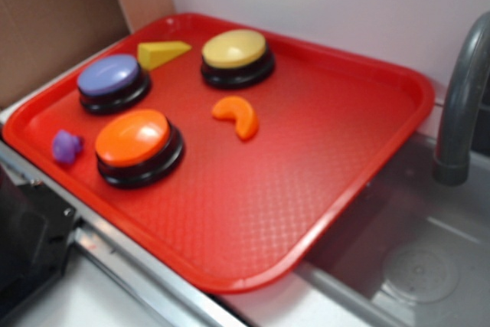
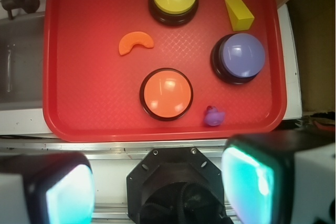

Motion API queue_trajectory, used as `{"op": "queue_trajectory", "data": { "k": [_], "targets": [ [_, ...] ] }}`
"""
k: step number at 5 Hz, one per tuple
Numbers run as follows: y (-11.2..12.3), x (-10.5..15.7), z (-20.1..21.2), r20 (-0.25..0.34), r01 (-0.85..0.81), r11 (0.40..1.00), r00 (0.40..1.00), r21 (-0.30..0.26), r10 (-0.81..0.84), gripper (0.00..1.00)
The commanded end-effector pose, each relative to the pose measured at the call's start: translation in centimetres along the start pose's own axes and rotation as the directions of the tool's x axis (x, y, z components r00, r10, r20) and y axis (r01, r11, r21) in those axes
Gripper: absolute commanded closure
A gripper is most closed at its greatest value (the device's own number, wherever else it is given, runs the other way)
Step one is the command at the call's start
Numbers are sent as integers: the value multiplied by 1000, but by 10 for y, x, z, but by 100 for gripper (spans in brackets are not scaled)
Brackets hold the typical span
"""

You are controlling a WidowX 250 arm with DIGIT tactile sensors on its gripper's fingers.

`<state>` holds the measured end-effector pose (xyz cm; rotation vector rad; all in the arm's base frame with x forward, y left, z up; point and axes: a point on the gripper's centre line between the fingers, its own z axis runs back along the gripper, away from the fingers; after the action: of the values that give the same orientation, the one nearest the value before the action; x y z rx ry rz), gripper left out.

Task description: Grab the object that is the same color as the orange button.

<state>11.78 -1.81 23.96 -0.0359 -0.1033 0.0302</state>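
The small orange crescent piece (image 1: 238, 116) lies flat on the red tray (image 1: 306, 166), between the yellow-topped button and the orange button (image 1: 136, 143). In the wrist view the crescent (image 2: 135, 42) lies up and left of the orange button (image 2: 166, 94). My gripper (image 2: 157, 187) is open and empty, high above the tray's near edge and over the robot base, far from the crescent. Its two pads (image 2: 71, 192) glow teal at the bottom of the wrist view. The gripper is out of the exterior view.
A yellow-topped button (image 1: 237, 55), a purple-topped button (image 1: 112, 80), a yellow wedge (image 1: 161, 53) and a purple lump (image 1: 66, 145) also sit on the tray. A grey sink (image 1: 413, 250) with a faucet (image 1: 463, 105) lies right of the tray. A black robot base (image 2: 176, 182) is below it.
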Motion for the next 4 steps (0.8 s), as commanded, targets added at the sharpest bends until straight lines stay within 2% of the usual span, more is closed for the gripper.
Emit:
{"op": "queue_trajectory", "data": {
  "k": [1,2,3,4],
  "targets": [
    [0,0,0,0,0,1000,1000,0,0,0],
    [-8,16,-17,16,-105,994,994,-16,105,0],
    [-21,37,-39,9,-141,989,990,-37,142,0],
    [-33,70,-76,-3,-257,966,966,-24,257,0]
  ]
}}
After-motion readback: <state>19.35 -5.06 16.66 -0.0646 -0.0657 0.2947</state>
